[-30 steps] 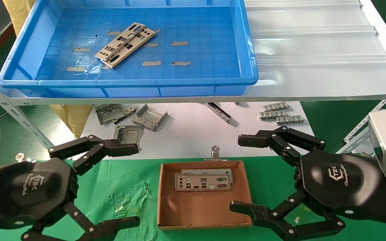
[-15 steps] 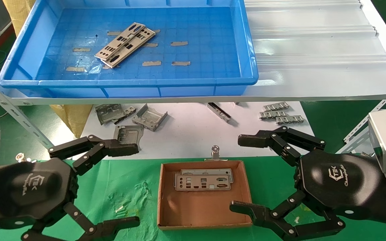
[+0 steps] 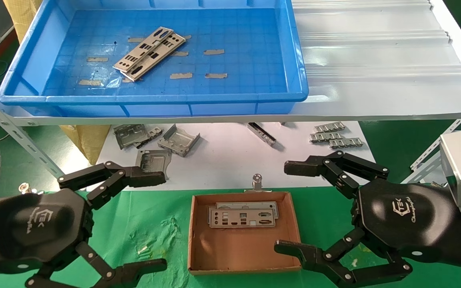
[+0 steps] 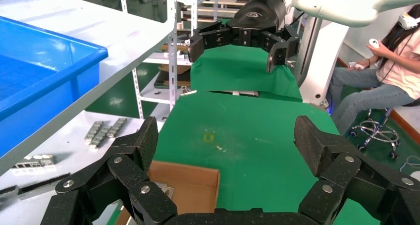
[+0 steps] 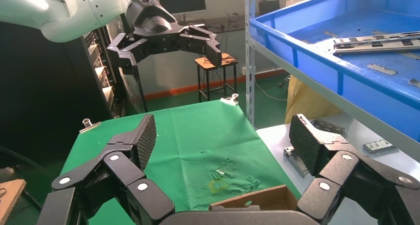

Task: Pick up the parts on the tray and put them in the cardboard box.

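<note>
Two silver punched parts [image 3: 149,53] lie stacked at an angle on the floor of the blue tray [image 3: 154,98] on the upper shelf; they also show in the right wrist view [image 5: 376,41]. Two more parts [image 3: 242,217] lie in the brown cardboard box [image 3: 198,248] on the green cloth. My left gripper [image 3: 156,222] is open and empty, to the left of the box. My right gripper [image 3: 289,208] is open and empty, at the box's right side. Both hang low in front of the shelf. The box corner shows between the jaws in the left wrist view [image 4: 183,180].
Boxy folded brackets [image 3: 178,140] and ribbed strips [image 3: 336,136] lie on the white sheet under the shelf. A binder clip [image 3: 257,182] stands at the box's far edge. The shelf's front edge [image 3: 230,118] overhangs them. The white shelf top [image 3: 374,60] runs right of the tray.
</note>
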